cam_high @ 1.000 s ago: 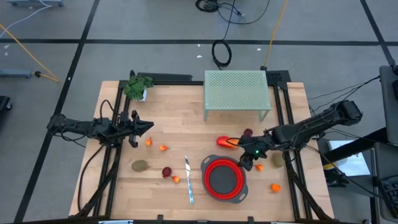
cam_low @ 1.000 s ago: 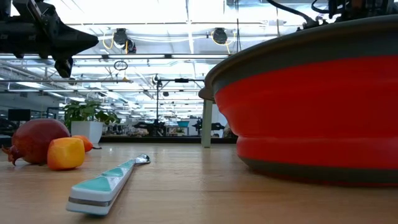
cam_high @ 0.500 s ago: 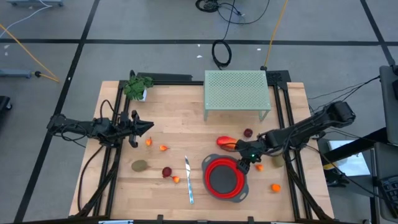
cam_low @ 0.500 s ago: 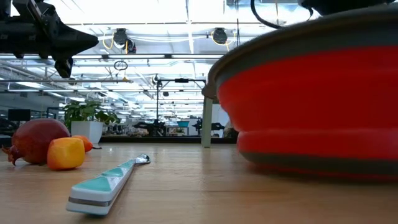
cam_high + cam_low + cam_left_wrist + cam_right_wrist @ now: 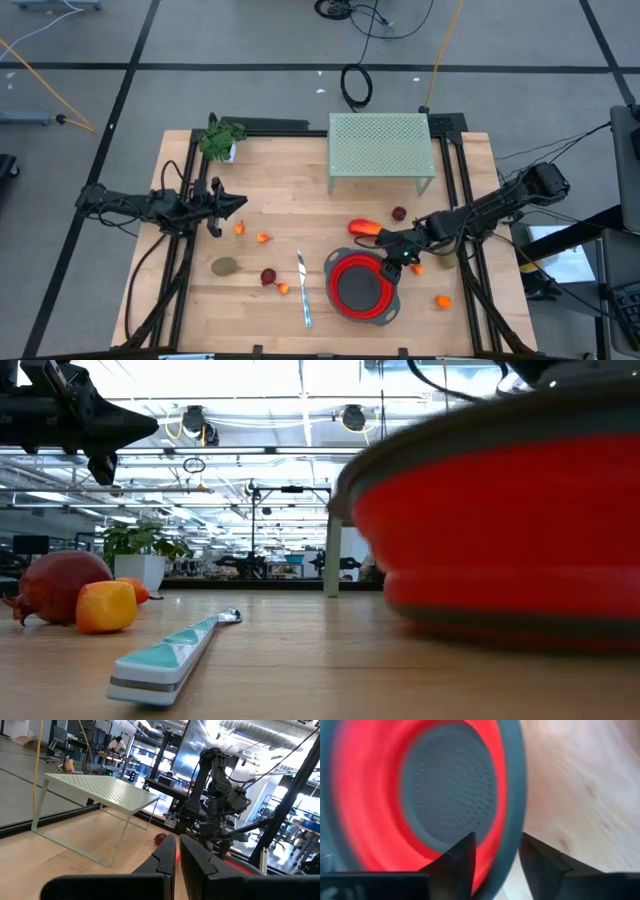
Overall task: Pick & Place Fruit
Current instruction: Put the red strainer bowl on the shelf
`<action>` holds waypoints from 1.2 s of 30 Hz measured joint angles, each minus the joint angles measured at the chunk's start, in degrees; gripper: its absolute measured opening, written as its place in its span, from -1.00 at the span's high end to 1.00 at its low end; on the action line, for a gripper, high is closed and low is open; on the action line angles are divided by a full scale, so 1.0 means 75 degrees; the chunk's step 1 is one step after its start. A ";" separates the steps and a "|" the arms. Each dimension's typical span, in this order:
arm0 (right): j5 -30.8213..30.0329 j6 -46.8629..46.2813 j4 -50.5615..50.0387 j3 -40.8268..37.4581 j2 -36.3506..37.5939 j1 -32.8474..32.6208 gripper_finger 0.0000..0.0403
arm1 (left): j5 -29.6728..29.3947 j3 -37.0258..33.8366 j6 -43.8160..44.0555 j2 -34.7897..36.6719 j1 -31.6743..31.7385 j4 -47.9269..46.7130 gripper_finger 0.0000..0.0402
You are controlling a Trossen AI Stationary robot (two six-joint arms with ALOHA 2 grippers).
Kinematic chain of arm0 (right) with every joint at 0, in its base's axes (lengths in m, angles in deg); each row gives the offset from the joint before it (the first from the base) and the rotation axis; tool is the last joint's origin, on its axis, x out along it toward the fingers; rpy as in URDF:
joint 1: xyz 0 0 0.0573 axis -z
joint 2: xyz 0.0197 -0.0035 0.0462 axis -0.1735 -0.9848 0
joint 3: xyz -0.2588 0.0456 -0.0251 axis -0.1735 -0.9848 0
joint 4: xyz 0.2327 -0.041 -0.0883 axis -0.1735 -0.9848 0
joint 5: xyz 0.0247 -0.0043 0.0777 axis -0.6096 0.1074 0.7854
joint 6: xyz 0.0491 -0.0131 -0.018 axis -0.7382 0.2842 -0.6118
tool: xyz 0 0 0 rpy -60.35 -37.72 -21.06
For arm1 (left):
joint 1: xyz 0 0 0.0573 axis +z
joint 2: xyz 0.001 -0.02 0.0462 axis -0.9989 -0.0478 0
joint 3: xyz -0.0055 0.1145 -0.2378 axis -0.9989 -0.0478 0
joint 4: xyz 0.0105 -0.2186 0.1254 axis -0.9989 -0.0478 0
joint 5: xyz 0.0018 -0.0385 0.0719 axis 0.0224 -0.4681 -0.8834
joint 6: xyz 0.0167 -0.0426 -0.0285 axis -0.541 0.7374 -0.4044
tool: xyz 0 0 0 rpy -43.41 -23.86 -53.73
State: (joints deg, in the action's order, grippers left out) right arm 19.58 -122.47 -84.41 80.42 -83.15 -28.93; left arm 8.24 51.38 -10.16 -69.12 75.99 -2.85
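A red bowl with a grey rim (image 5: 362,288) stands on the table's near right part and fills the right part of the low view (image 5: 500,530). My right gripper (image 5: 391,256) is at its far right rim, closing on it. A long orange-red piece (image 5: 362,228) and a dark red ball (image 5: 399,213) lie beyond the bowl. Orange bits (image 5: 418,267) (image 5: 443,300) lie to its right. On the left lie a kiwi-like oval (image 5: 225,266), a dark red ball (image 5: 268,276) and orange bits (image 5: 283,289) (image 5: 263,238) (image 5: 239,228). My left gripper (image 5: 238,205) is shut and empty above the table's left part. My right gripper has the bowl's grey rim (image 5: 507,855) between its two fingers, one finger (image 5: 457,862) inside the bowl and one (image 5: 542,862) outside. The fingers come from above, slanting from the table's right. In the low view the bowl's base is down at the table.
A slim knife with a pale teal handle (image 5: 303,288) lies left of the bowl. A pale green perforated rack (image 5: 381,148) stands at the far middle. A small leafy plant (image 5: 220,138) stands at the far left corner. Bare wood lies between the two arms.
My right gripper has moved down, onto the bowl's rim. The bowl has shifted a little and shows blurred in the low view. My left arm has kept still.
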 joint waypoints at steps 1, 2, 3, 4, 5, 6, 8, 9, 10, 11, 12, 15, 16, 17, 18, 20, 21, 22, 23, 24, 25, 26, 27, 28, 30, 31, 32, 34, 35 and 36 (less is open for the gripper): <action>0.0003 0.0038 0.0196 0.0000 0.0003 0.0000 0.43 | 0.0000 0.0000 0.0000 0.0000 -0.0001 0.0000 0.88; -0.0003 0.0039 0.0355 0.0000 0.0003 0.0001 0.47 | 0.0000 0.0000 0.0002 0.0000 0.0001 0.0000 0.88; -0.0005 0.0026 0.0477 0.0000 0.0003 0.0009 0.51 | 0.0000 0.0000 -0.0001 0.0000 -0.0001 0.0000 0.88; -0.0025 -0.0006 0.0572 0.0000 0.0003 0.0009 0.54 | 0.0000 0.0000 0.0002 0.0003 0.0001 0.0000 0.88; -0.0033 -0.0021 0.0621 0.0000 0.0003 0.0010 0.58 | 0.0000 0.0000 0.0002 0.0003 0.0001 0.0000 0.88; -0.0038 -0.0021 0.0627 0.0000 0.0003 0.0015 0.61 | -0.0003 0.0000 0.0000 0.0000 0.0000 0.0000 0.88; -0.0035 -0.0013 0.0576 0.0000 0.0003 0.0012 0.67 | -0.0003 0.0000 -0.0001 0.0000 0.0001 -0.0001 0.88; -0.0035 -0.0024 0.0530 0.0000 0.0003 0.0012 0.71 | -0.0003 -0.0001 -0.0001 0.0001 -0.0002 0.0000 0.88; -0.0037 -0.0059 0.0506 0.0000 0.0003 0.0012 0.75 | -0.0003 0.0000 0.0000 0.0002 -0.0001 0.0000 0.88; -0.0040 -0.0072 0.0494 0.0000 0.0003 0.0012 0.79 | -0.0003 0.0000 -0.0001 0.0000 0.0001 -0.0002 0.88; -0.0041 -0.0077 0.0495 0.0000 0.0003 0.0012 0.84 | -0.0003 0.0000 0.0001 0.0001 0.0000 0.0000 0.88; -0.0018 -0.0061 0.0489 -0.0009 0.0003 0.0012 0.96 | -0.0003 0.0000 -0.0001 0.0002 0.0001 0.0000 0.88; -0.0020 -0.0058 0.0521 -0.0006 0.0003 0.0008 0.96 | -0.0003 0.0000 0.0002 0.0003 0.0001 0.0003 0.88; -0.0040 -0.0097 0.0522 -0.0006 0.0003 0.0006 0.96 | -0.0006 0.0000 -0.0001 0.0000 -0.0002 0.0000 0.88; -0.0020 -0.0118 0.0521 -0.0006 0.0003 0.0009 0.95 | -0.0004 0.0000 -0.0001 0.0003 0.0001 0.0000 0.88; -0.0029 -0.0122 0.0641 -0.0008 0.0048 0.0009 0.97 | -0.0005 0.0000 0.0000 0.0000 -0.0001 0.0000 0.88; -0.0021 -0.0118 0.0789 -0.0009 0.0081 0.0009 0.97 | -0.0006 0.0000 -0.0001 0.0002 -0.0001 0.0000 0.88; -0.0020 -0.0137 0.1047 -0.0009 0.0118 0.0009 0.97 | -0.0006 0.0000 0.0000 0.0000 -0.0001 0.0000 0.88; -0.0024 -0.0155 0.1299 -0.0007 0.0178 0.0009 0.97 | -0.0005 0.0000 -0.0001 0.0000 0.0001 0.0000 0.88; -0.0023 -0.0163 0.1516 -0.0006 0.0264 0.0012 0.97 | -0.0006 0.0000 -0.0001 0.0002 0.0000 0.0003 0.88; -0.0023 -0.0168 0.1767 -0.0008 0.0345 0.0021 0.97 | -0.0006 0.0000 -0.0001 0.0003 -0.0002 0.0006 0.88; -0.0040 -0.0212 0.2052 -0.0006 0.0414 0.0036 0.97 | -0.0006 0.0000 -0.0001 0.0002 -0.0002 0.0001 0.88; -0.0061 -0.0287 0.2294 -0.0002 0.0492 0.0070 0.97 | -0.0006 0.0000 -0.0001 0.0001 0.0000 0.0006 0.88; -0.0116 -0.0329 0.2443 0.0000 0.0593 0.0105 0.97 | -0.0007 0.0000 -0.0001 0.0003 0.0000 0.0013 0.88; -0.0335 -0.0337 0.2532 0.0054 0.0801 0.0181 0.97 | -0.0006 0.0000 -0.0001 0.0002 0.0001 0.0002 0.88; -0.0446 -0.0319 0.2518 0.0132 0.0888 0.0235 0.97 | -0.0006 0.0000 -0.0001 0.0000 0.0001 0.0003 0.88; -0.0528 -0.0275 0.2526 0.0187 0.0988 0.0294 0.97 | -0.0006 0.0000 -0.0001 0.0003 -0.0001 0.0010 0.88; -0.0717 -0.0084 0.2480 0.0331 0.1194 0.0446 0.97 | -0.0006 0.0000 -0.0001 0.0003 0.0001 0.0003 0.88; -0.0835 0.0045 0.2446 0.0437 0.1277 0.0523 0.97 | -0.0006 0.0000 -0.0001 0.0000 -0.0001 0.0006 0.88; -0.0882 0.0171 0.2352 0.0550 0.1356 0.0626 0.97 | -0.0008 0.0000 -0.0001 0.0003 -0.0001 0.0015 0.88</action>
State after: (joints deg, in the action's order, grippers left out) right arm 12.97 -121.19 -66.77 84.55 -72.98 -24.24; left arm 8.18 51.38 -10.17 -69.10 75.98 -2.74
